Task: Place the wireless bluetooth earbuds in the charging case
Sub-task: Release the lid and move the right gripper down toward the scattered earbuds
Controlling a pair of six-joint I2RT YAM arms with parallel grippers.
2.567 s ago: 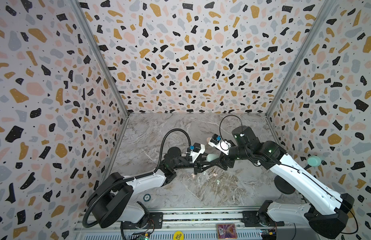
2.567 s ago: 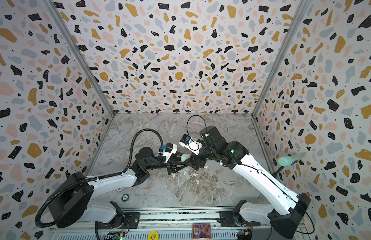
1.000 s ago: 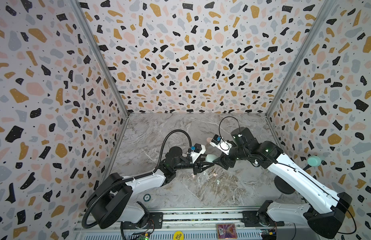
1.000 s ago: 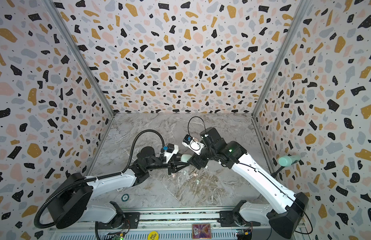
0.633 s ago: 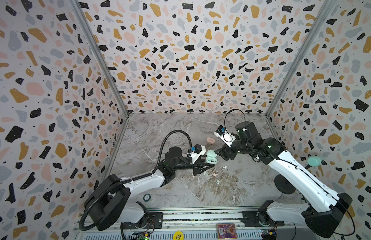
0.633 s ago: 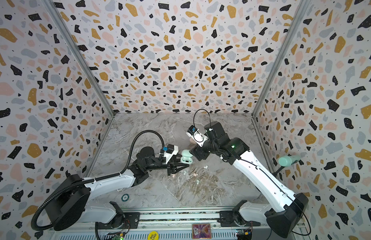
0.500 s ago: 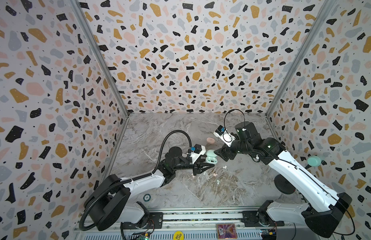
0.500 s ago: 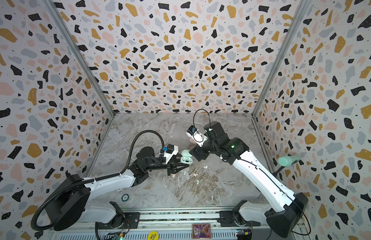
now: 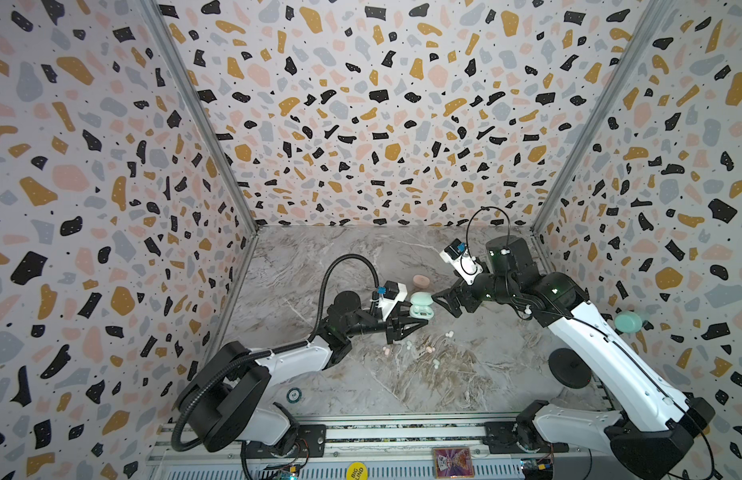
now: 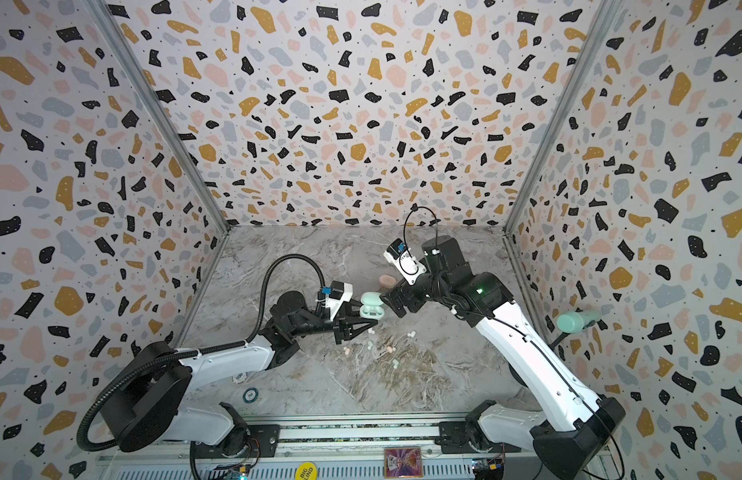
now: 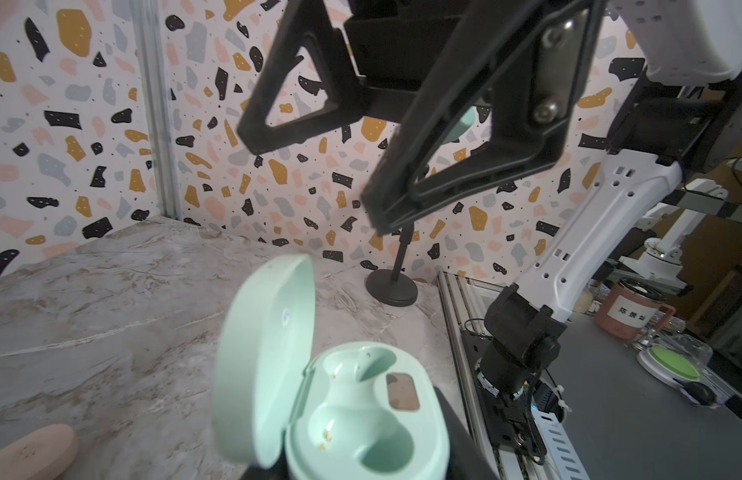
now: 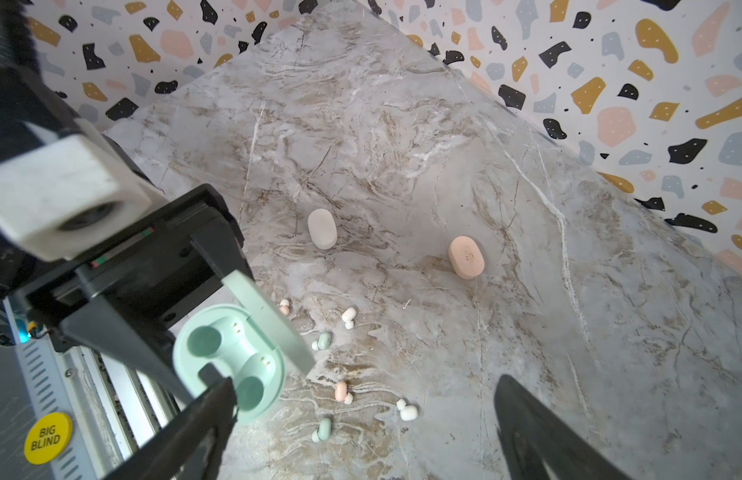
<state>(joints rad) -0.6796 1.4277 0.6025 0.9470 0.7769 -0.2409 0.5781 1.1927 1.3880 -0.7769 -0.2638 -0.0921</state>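
A mint green charging case (image 9: 421,306) (image 10: 371,306) (image 11: 361,415) (image 12: 228,361) is held above the table with its lid up and both wells empty. My left gripper (image 9: 419,321) (image 10: 370,322) (image 11: 361,457) is shut on its base. My right gripper (image 9: 444,303) (image 10: 392,303) (image 12: 363,384) hangs open just right of the case, holding nothing. Several earbuds lie loose on the table below: a pink one (image 12: 341,391), a white one (image 12: 406,410) and a green one (image 12: 322,429) nearest the right gripper, others beside them (image 9: 409,344) (image 10: 389,349).
A shut pink case (image 9: 421,281) (image 10: 387,281) (image 12: 466,256) (image 11: 32,453) lies behind the held case, a shut white case (image 12: 322,228) near it. A black stand (image 9: 569,368) (image 11: 392,286) with a mint top stands by the right wall. Patterned walls close in three sides.
My right gripper has drawn back from the mint case to the right and rear, opening wide. The case lid now stands open. The left gripper holds the case where it was.
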